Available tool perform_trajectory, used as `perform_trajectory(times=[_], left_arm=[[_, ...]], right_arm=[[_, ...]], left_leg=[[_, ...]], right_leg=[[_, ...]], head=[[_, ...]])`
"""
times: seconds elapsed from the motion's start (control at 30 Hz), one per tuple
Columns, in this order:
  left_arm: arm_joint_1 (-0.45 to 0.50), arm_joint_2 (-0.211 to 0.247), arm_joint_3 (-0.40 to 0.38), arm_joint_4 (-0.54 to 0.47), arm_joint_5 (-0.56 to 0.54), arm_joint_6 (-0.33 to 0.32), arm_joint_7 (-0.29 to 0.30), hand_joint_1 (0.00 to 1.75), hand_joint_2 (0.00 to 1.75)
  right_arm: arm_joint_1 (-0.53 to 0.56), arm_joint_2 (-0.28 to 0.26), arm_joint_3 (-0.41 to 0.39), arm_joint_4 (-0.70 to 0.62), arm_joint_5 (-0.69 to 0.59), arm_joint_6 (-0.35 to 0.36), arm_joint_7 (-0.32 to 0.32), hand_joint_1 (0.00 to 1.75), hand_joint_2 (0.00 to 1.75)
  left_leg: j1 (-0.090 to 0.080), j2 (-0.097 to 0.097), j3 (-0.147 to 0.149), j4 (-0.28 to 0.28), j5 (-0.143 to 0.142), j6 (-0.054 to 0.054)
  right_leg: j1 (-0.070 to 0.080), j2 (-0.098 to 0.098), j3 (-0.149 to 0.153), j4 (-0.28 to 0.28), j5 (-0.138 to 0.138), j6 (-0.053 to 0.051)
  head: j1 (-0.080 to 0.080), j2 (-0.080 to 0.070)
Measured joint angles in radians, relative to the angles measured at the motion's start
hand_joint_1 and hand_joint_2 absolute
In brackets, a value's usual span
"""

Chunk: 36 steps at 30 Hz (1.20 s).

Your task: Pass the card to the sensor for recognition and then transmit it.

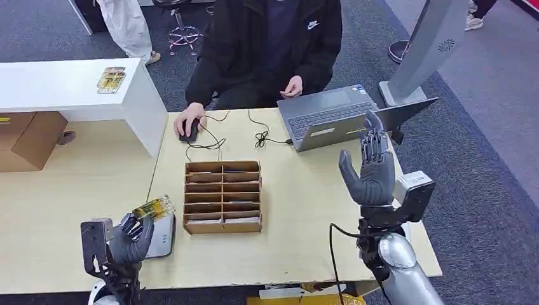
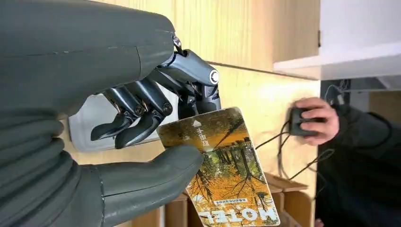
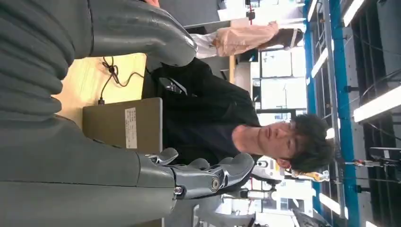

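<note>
My left hand [image 1: 131, 239] pinches a yellow hotel card [image 1: 153, 208] between thumb and fingers at the table's near left. The card, printed with autumn trees and the word HOTEL [image 2: 222, 175], hangs just above a flat grey sensor pad [image 1: 163, 237], which shows pale behind the fingers [image 2: 142, 118] in the left wrist view. My right hand [image 1: 370, 168] is raised upright at the right of the table, palm inward, fingers straight and apart, holding nothing. The right hand [image 3: 142, 156] faces the person in its wrist view.
A brown cardboard slot rack [image 1: 222, 196] stands mid-table beside the sensor. A person in black sits across, one hand on a mouse [image 1: 189, 130], near a grey laptop [image 1: 330, 114]. A white counter [image 1: 70, 86] with another card [image 1: 111, 79] is at the far left.
</note>
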Motion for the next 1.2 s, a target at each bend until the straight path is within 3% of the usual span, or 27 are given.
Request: perform_trajectory(times=[0.27,0.7,1.2], left_arm=[[0.013,0.029,-0.007,0.005,-0.068,0.001,0.032,1.75,1.75],[0.044,0.028,-0.004,-0.026,-0.183,0.053,0.051,1.75,1.75],[0.135,0.029,0.029,-0.122,-0.271,0.029,0.160,1.75,1.75]], right_arm=[[0.000,0.000,0.000,0.000,0.000,0.002,-0.001,0.00,1.75],[0.000,0.000,0.000,0.000,0.012,0.012,0.000,0.00,1.75],[0.000,0.000,-0.005,0.000,0.030,0.031,0.003,0.00,1.75]], left_leg=[[0.000,0.000,0.000,0.000,0.000,0.000],[0.000,0.000,0.000,0.000,0.000,0.000],[0.000,0.000,0.000,0.000,0.000,0.000]], right_leg=[[0.000,0.000,0.000,0.000,0.000,0.000],[0.000,0.000,0.000,0.000,0.000,0.000],[0.000,0.000,0.000,0.000,0.000,0.000]], head=[[0.000,0.000],[0.000,0.000],[0.000,0.000]])
